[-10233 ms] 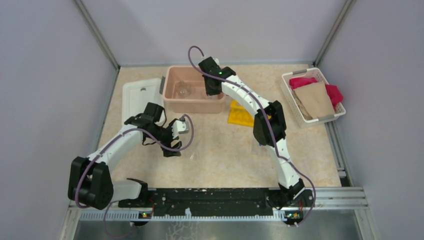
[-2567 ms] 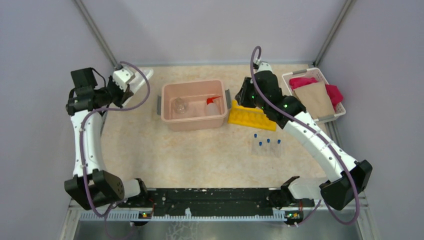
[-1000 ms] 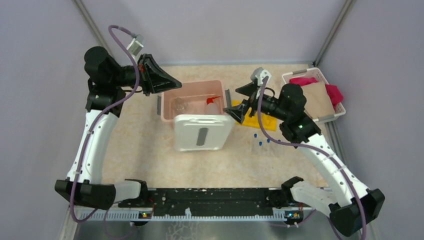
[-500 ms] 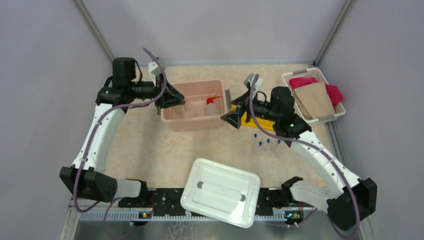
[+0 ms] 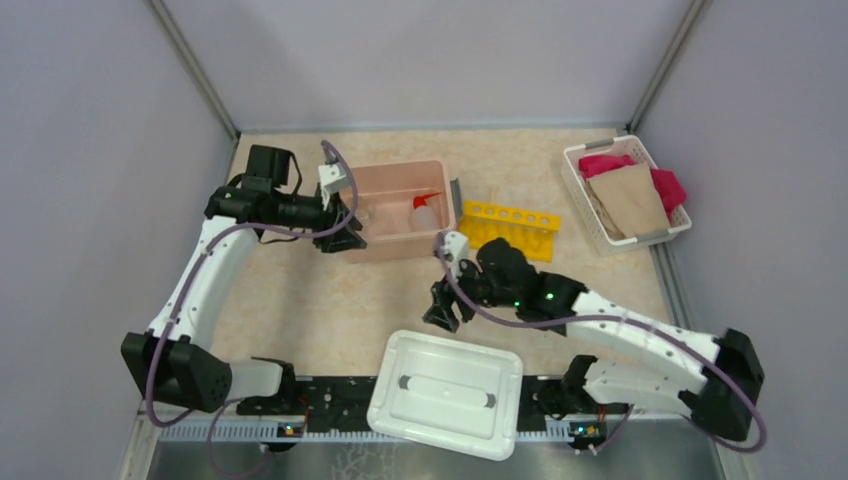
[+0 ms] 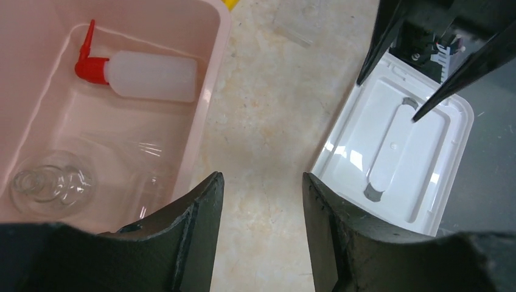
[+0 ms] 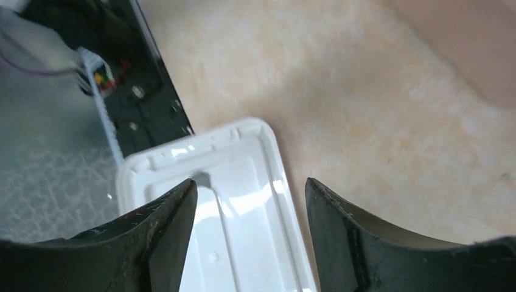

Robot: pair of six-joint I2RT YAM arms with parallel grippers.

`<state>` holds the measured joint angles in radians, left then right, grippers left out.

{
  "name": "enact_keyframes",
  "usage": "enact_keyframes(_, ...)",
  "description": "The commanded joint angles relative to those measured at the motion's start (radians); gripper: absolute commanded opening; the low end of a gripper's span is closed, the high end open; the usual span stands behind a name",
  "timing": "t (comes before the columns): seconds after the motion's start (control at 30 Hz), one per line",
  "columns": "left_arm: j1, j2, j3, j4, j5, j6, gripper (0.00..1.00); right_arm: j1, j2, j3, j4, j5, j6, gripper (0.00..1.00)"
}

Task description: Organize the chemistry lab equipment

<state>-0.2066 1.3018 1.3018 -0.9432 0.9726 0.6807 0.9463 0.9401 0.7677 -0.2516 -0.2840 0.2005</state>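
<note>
A pink bin (image 5: 392, 243) holds the white squeeze bottle with red nozzle (image 5: 428, 211) (image 6: 149, 76) and the clear glass flask (image 5: 366, 213) (image 6: 52, 182). The yellow tube rack (image 5: 508, 228) lies to the right of the bin. My left gripper (image 5: 347, 238) (image 6: 261, 179) hangs open over the floor by the bin's front left corner, with nothing between its fingers. My right gripper (image 5: 440, 312) (image 7: 251, 182) is open just above the far edge of the white lid (image 5: 445, 392) (image 7: 201, 158) (image 6: 395, 152) and holds nothing. My right arm hides the blue-capped tubes.
The white lid lies across the table's near edge and the black base rail (image 5: 330, 392). A white basket of pink and tan cloths (image 5: 590, 215) stands at the back right. Grey walls close in both sides.
The white lid went from just in front of the bin down to the near edge. My right arm swung down after it. My left gripper opened and dropped to the bin's front left corner.
</note>
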Motion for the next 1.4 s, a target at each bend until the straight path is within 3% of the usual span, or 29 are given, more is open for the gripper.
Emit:
enact_keyframes(0.0,0.027,-0.041,-0.001,0.104,-0.034,-0.101,0.57,0.059,0.191,-0.036,-0.008,0.076,-0.068,0.64)
enact_keyframes(0.23,0.095,-0.053,0.032,0.161,-0.031,-0.182,0.58,0.075,0.406,-0.079,0.141,0.036,-0.118,0.58)
enact_keyframes(0.47,0.263,-0.012,0.081,0.162,0.106,-0.212,0.57,0.101,0.479,-0.110,0.217,0.066,-0.119,0.52)
enact_keyframes(0.8,0.274,-0.013,0.108,0.170,0.127,-0.212,0.58,0.103,0.550,-0.129,0.232,0.116,-0.123,0.36)
enact_keyframes(0.97,0.274,-0.020,0.132,0.173,0.154,-0.206,0.60,0.105,0.586,-0.126,0.233,0.100,-0.118,0.20)
enact_keyframes(1.1,0.274,-0.013,0.171,0.174,0.163,-0.215,0.66,0.105,0.580,-0.089,0.200,0.100,-0.105,0.00)
enact_keyframes(1.13,0.274,-0.010,0.181,0.171,0.165,-0.217,0.67,0.105,0.569,-0.074,0.188,0.093,-0.104,0.00)
enact_keyframes(1.2,0.273,-0.009,0.193,0.136,0.189,-0.172,0.67,0.105,0.520,-0.064,0.190,0.083,-0.093,0.00)
enact_keyframes(1.37,0.223,-0.078,0.158,0.016,0.187,0.113,0.68,0.036,0.358,-0.044,0.191,0.047,-0.013,0.00)
